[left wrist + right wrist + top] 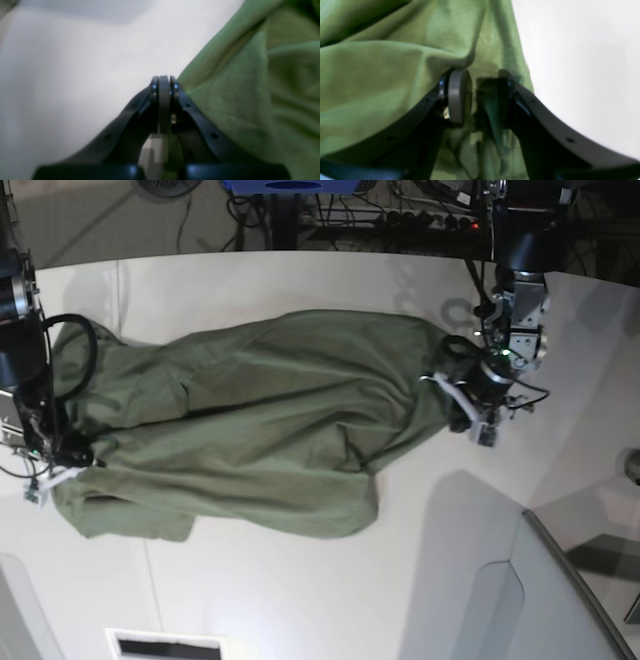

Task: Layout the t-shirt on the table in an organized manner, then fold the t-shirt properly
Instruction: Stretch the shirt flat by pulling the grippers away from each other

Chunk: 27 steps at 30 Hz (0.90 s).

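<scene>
Your t-shirt [260, 420] lies rumpled across the table [300, 280]; left end effector [164, 85] pinched together at its edge, right end effector [482, 97] part open around a fold; collar hidden.

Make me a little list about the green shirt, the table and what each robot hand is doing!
shirt: green t-shirt, rumpled, stretched across the table, not folded yet
table: white, shirt lying on it
left hand: shut, at the shirt's edge; a grip on cloth can't be told
right hand: part open around a bunch of shirt cloth
arms: one at each end of the shirt
</scene>
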{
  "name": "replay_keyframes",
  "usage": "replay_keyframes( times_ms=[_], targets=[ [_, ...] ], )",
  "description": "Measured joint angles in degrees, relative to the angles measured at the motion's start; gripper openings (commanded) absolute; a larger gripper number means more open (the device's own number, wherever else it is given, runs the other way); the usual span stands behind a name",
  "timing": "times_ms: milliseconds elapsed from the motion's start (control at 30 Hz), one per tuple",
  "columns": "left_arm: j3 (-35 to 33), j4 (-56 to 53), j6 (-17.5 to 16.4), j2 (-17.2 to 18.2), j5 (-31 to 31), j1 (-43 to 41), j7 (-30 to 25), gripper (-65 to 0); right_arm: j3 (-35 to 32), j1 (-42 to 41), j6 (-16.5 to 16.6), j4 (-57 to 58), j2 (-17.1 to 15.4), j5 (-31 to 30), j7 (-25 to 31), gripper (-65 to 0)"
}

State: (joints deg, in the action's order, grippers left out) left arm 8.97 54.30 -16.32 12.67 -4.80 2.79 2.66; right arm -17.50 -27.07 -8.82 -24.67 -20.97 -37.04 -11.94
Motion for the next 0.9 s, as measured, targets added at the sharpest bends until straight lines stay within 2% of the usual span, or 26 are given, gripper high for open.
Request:
replay_keyframes(
  times_ms=[67, 100, 167, 333, 533, 600, 700, 800, 900],
  targets=[
    [2.27, 1.6, 0.48, 0.2, -0.85, -1.73, 1.16, -65.0, 0.0, 0.35, -4.9, 0.11, -0.44, 1.18, 0.57, -50.3],
    [3.02, 2.58, 0.46, 0.17, -0.81, -2.91, 1.14, -65.0, -0.02, 0.92, -5.62, 0.26, -0.76, 1.11, 2.14, -50.3],
    [3.76, 4.52, 0.66, 0.15, -0.61, -5.05, 1.01, -65.0, -0.02, 1.42, -6.36, 0.33, -1.16, 1.51, 3.32, -50.3],
    [6.27, 9.94, 0.24, -0.5, -1.16, -8.68, 3.65, -65.0, -0.02, 1.73, -7.8, -1.27, -1.27, 1.53, 1.7, -50.6],
    [9.11, 22.53, 0.98, -2.43, -1.25, -11.54, 5.55, -65.0, -0.22, 11.23, -8.26, -20.76, -2.29, 1.14, -2.14, -50.7],
    [8.5, 27.5, 0.09, -3.85, -0.9, -10.8, 6.8, -65.0, -0.35, 13.94, -8.17, -28.37, -2.23, 1.07, -2.6, -50.6],
    [6.01, 29.7, 0.57, -6.19, -1.16, -8.35, 10.88, -65.0, -0.37, 15.21, -7.8, -35.95, -2.43, 1.11, -5.62, -50.9],
    [0.92, 27.28, 0.24, -6.78, -0.96, -6.21, 10.99, -65.0, -0.35, 15.39, -7.78, -39.3, -2.34, 1.09, -10.75, -50.9],
    [-5.09, 21.24, 0.0, -7.19, -1.05, -4.0, 11.17, -65.0, -0.35, 16.35, -7.93, -40.13, -2.23, 1.07, -13.42, -51.3]
  ],
)
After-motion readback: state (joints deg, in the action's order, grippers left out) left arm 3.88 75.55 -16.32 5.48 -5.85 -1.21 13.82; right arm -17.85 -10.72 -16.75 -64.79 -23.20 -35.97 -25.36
